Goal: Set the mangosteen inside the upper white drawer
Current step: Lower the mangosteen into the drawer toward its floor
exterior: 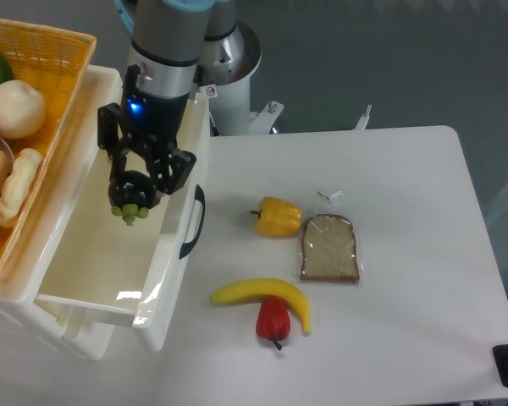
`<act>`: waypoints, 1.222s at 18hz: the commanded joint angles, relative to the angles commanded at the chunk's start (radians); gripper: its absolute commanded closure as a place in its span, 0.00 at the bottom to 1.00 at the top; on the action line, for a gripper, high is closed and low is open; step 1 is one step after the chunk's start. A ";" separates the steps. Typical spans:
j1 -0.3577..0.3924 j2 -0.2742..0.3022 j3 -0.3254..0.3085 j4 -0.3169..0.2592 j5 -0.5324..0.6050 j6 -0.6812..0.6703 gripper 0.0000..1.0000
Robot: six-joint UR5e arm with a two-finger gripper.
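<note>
The gripper [132, 193] has its fingers [171, 167] clenched on the mangosteen [129, 194]. It hangs over the upper white drawer [110, 254], stem toward 6 o'clock.

The yellow woven basket [55, 59] is cut off by the left edge, its contents partly unseen.

No legible text, labels, brands or numbers anywhere.

Yellow pepper [278, 216] beside bread slice [329, 248]; banana [262, 295] touching red pepper [273, 319].
</note>
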 joint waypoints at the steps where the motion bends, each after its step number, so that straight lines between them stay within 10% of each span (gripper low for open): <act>1: 0.005 0.000 0.002 -0.028 0.000 0.058 0.74; 16: -0.021 -0.075 0.005 -0.062 0.009 0.257 0.57; 19: -0.029 -0.086 0.006 -0.062 0.009 0.278 0.41; 22: -0.031 -0.091 0.005 -0.056 0.011 0.278 0.01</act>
